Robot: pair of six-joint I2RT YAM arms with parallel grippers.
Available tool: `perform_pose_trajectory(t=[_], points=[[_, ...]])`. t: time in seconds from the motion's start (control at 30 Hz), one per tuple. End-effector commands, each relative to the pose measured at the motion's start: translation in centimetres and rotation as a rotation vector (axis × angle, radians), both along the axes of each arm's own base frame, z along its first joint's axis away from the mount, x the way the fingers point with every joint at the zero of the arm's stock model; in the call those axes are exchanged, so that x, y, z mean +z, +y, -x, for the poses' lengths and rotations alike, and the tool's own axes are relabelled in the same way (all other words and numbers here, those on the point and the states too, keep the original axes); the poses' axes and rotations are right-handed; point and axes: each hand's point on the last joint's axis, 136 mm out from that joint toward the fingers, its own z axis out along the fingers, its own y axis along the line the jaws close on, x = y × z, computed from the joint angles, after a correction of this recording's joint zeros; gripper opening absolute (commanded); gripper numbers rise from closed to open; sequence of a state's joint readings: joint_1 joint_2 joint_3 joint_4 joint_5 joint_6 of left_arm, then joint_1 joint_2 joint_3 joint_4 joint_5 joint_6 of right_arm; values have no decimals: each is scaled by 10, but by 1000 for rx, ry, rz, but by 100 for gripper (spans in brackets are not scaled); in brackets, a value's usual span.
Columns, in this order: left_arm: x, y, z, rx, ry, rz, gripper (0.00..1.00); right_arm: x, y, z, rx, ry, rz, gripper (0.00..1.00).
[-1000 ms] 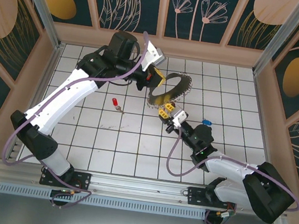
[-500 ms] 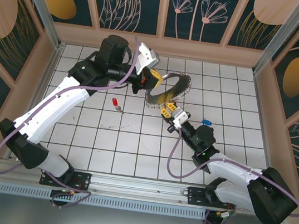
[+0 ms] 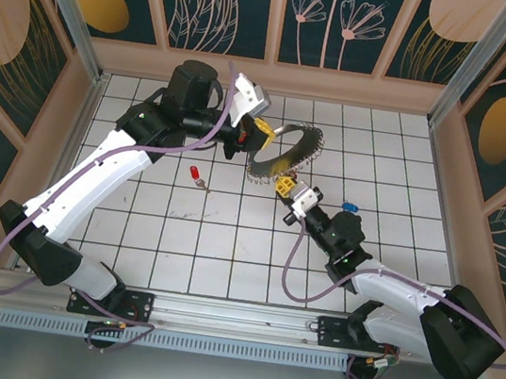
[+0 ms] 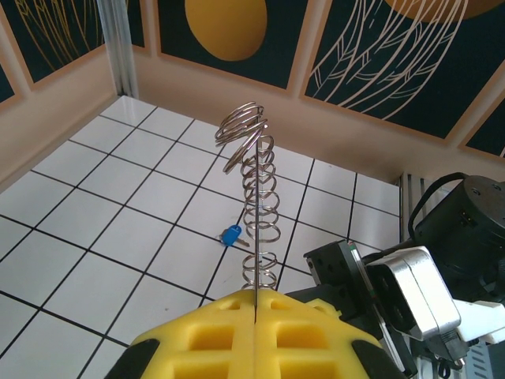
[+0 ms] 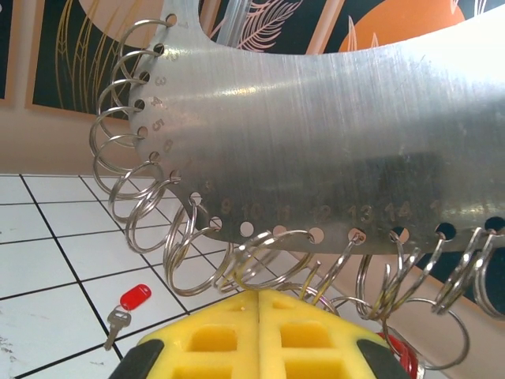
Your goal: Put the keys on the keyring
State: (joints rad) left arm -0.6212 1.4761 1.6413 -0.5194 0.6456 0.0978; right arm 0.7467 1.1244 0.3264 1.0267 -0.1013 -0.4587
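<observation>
The keyring [image 3: 294,148] is a flat grey metal loop with numbered holes, fringed with split rings, held up off the floor. My left gripper [image 3: 259,134] is shut on its thin edge [image 4: 256,181], yellow fingers [image 4: 213,332] pressed together. My right gripper [image 3: 284,187] sits just below the keyring [image 5: 331,134], jaws shut, tips against the hanging split rings [image 5: 268,260]; whether one is pinched I cannot tell. One red key [image 3: 198,176] lies on the tiles to the left [image 5: 134,298]. A red piece [image 5: 404,351] shows behind the rings at the lower right.
A blue key [image 3: 350,207] lies on the tiles right of the right gripper. Patterned walls close the white tiled floor [image 3: 217,241] on three sides. The right arm's wrist [image 4: 410,292] is close beside the left fingers.
The right gripper's jaws have closed under the keyring. The left arm's elbow swung left early on; the keyring stayed about where it was.
</observation>
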Motion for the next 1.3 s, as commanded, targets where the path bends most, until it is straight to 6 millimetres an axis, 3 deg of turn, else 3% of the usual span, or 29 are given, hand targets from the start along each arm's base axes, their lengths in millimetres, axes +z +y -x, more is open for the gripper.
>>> perform_pose_trajectory(t=[0.0, 0.23, 0.53, 0.77, 1.27], points=[[25, 1, 6, -19, -87, 55, 0, 18, 3, 4, 38, -26, -30, 4], [24, -1, 8, -29, -81, 59, 0, 27, -12, -9, -76, -32, -84, 10], [23, -2, 7, -28, -70, 68, 0, 33, -2, 0, 8, -59, -79, 13], [22, -2, 6, -21, -64, 72, 0, 43, -5, 2, 7, -72, -127, 14], [24, -1, 5, -12, -66, 77, 0, 38, -2, -3, -2, -61, -116, 23]])
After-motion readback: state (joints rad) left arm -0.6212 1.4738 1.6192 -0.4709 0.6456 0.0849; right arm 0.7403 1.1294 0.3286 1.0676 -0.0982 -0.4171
